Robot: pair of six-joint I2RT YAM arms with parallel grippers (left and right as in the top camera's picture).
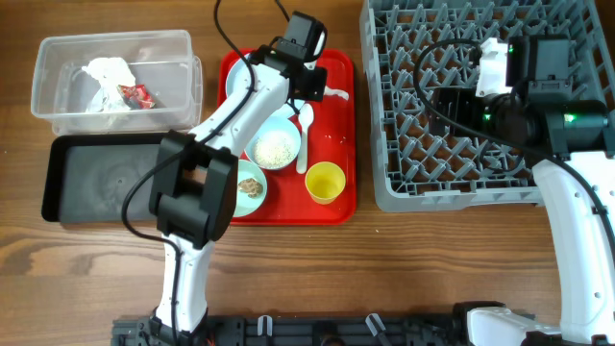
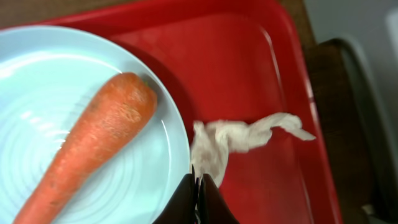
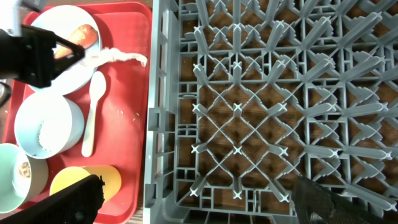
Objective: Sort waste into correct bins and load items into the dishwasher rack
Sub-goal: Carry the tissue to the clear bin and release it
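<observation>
My left gripper (image 2: 198, 183) is shut on a twisted white paper scrap (image 2: 236, 138) just above the red tray beside the pale blue plate (image 2: 37, 81), which holds the orange carrot (image 2: 93, 143). From overhead the left gripper (image 1: 322, 88) is at the tray's top edge. A blue bowl of rice (image 1: 274, 146), a blue bowl with a brown lump (image 1: 250, 187), the yellow cup (image 1: 325, 181) and the white spoon (image 1: 306, 130) sit on the tray. My right gripper (image 3: 205, 199) is open and empty above the grey rack (image 1: 480, 163). A crumpled white-and-red wrapper (image 1: 115, 82) lies in the clear tub (image 1: 58, 58).
The black tray (image 1: 96, 183) lies below the clear tub, left of the red tray (image 1: 341, 207). The rack's near-left corner (image 3: 161, 155) stands close to the red tray's right edge. My left arm reaches across the tray over the plate and bowls.
</observation>
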